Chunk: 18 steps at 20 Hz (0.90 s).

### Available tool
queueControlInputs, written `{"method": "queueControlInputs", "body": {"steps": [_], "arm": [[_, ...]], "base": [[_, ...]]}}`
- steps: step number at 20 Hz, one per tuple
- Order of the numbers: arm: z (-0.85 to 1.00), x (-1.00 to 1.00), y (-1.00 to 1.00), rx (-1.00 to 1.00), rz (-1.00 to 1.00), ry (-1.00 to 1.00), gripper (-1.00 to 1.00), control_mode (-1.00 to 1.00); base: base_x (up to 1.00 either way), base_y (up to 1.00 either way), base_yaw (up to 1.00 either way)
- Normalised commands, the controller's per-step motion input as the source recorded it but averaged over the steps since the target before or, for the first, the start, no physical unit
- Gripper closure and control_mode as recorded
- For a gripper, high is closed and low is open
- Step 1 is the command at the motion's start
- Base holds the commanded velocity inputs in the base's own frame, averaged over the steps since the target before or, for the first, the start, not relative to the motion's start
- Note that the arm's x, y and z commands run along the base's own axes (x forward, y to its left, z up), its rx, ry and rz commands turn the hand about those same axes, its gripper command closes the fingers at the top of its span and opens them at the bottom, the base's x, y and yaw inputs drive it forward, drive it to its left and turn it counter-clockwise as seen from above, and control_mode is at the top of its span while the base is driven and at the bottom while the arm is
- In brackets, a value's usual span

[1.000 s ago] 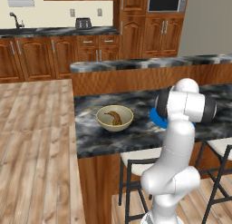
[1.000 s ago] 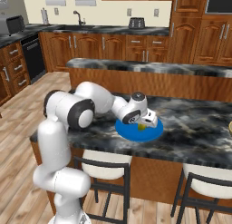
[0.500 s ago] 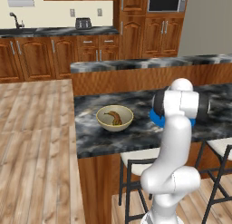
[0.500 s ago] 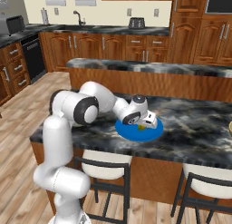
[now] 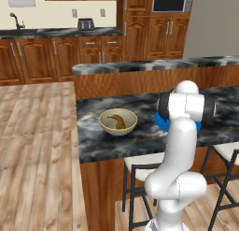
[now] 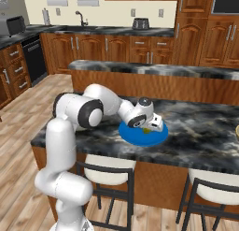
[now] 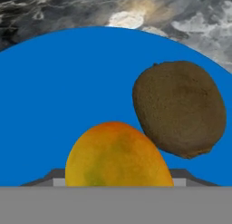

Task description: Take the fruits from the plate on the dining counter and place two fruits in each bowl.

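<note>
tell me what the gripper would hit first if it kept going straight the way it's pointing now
Most likely the orange-green rounded fruit: in the hand view it sits right ahead of the gripper, on the flat bright blue plate. The dark brown ball-shaped fruit lies off to one side. Depth is unclear.

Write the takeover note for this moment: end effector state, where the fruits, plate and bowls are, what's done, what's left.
End effector: low over the blue plate, straddling the orange-green fruit; whether it has closed on it cannot be told.
Plate: on the dining counter, with the orange-green fruit and the dark brown fruit side by side on it.
Bowl: on the counter left of the plate, holding the banana; anything else in it is too small to tell.
Done: banana moved.
Left: lift the orange-green fruit, then the brown one, until each bowl has two.
</note>
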Motion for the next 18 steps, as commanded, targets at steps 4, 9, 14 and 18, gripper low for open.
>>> {"method": "queueControlInputs", "body": {"steps": [4, 9, 14, 18], "arm": [[0.11, -0.19, 0.04, -0.01, 0.00, 0.00, 1.00, -1.00], [0.72, -0.44, 0.31, 0.00, 0.00, 0.03, 1.00, -1.00], [0.97, -0.74, 0.70, 0.00, 0.00, 0.01, 1.00, -1.00], [0.78, -0.94, 0.81, -0.02, 0.00, 0.03, 1.00, -1.00]], "base": [[0.00, 0.00, 0.00], [0.00, 0.00, 0.00], [0.00, 0.00, 0.00], [0.00, 0.00, 0.00]]}}
